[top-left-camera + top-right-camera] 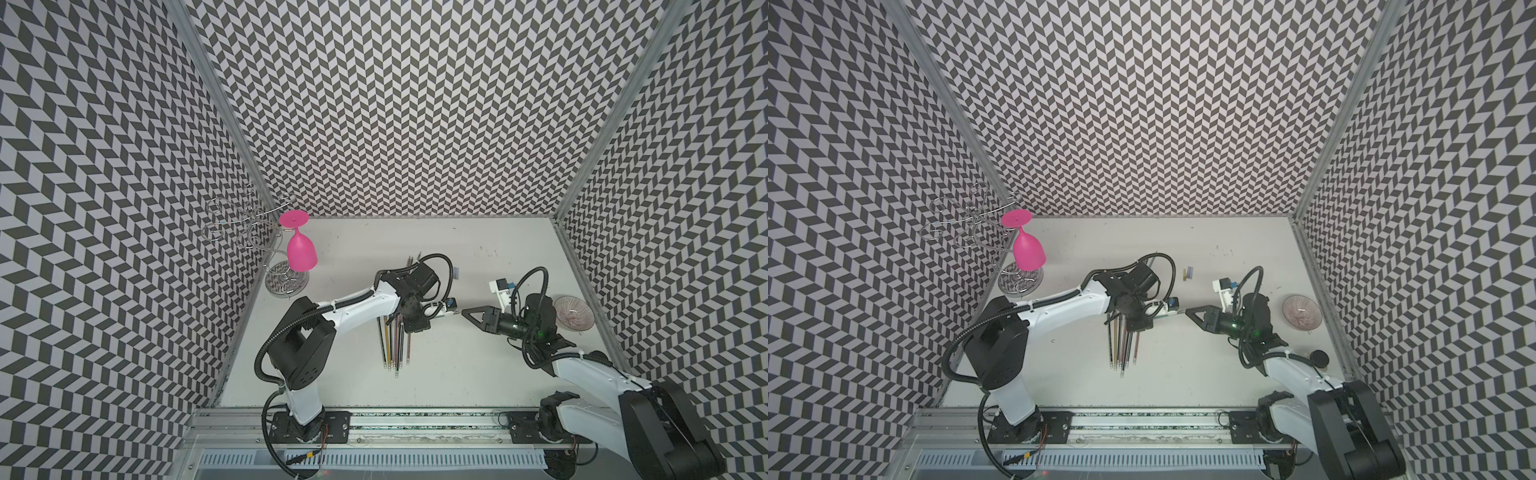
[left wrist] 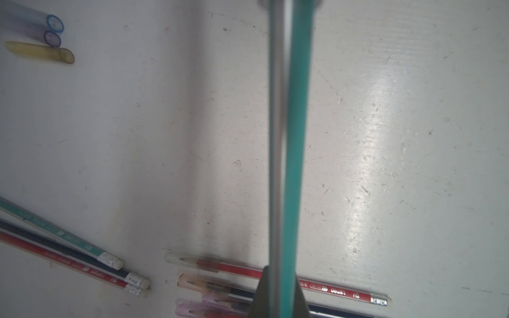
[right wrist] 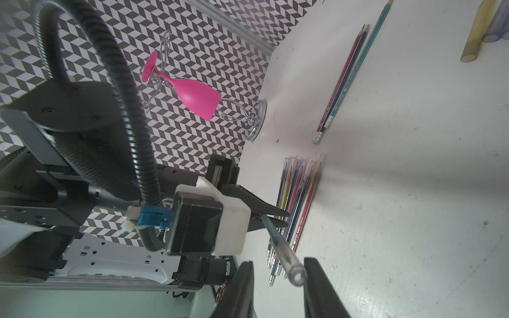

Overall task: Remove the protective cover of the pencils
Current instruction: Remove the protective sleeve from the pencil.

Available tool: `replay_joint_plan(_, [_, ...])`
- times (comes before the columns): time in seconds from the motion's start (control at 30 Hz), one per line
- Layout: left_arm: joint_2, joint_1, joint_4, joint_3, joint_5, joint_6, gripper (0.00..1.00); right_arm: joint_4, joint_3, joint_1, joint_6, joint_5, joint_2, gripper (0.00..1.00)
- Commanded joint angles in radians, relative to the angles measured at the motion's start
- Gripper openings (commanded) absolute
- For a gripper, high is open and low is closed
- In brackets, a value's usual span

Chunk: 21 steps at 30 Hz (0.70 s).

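Right wrist view puts the action closest to you: your right gripper [image 3: 278, 261] stands with its jaws apart, either side of the clear cover [image 3: 289, 261]. A gap shows on one side, so nothing is pinched. That cover sits on the tip of a teal pencil [image 3: 271, 231], which your left gripper [image 3: 281, 217] has clamped level above the table [image 1: 478, 374], pointing to 3 o'clock in both top views. Below the left wrist, at about 7 o'clock from where the claws meet, you have the capped pencils [image 1: 392, 340] lying side by side, erasers toward the near edge. Farther out at 11 o'clock lie three bare pencils [image 3: 347, 79], and at 12 o'clock the loose covers [image 2: 46, 35] — two bluish, one yellow. At 3 o'clock sits a glass bowl [image 1: 573, 313]; at 10 o'clock a pink glass [image 1: 301, 253] hangs upside down from a wire rack [image 1: 286, 284].
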Motion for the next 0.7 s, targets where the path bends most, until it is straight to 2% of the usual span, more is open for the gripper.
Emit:
replay_joint_plan(0.0, [-0.026,-0.001,0.008,0.011,0.04,0.009,0.0,0.146,-0.015,0.003,0.044,-0.049,0.015,0.3])
replay_joint_plan(0.67, [-0.021,-0.023,0.006,0.009,0.05,0.015,0.0,0.247,-0.026,0.008,0.092,-0.034,0.069,0.22])
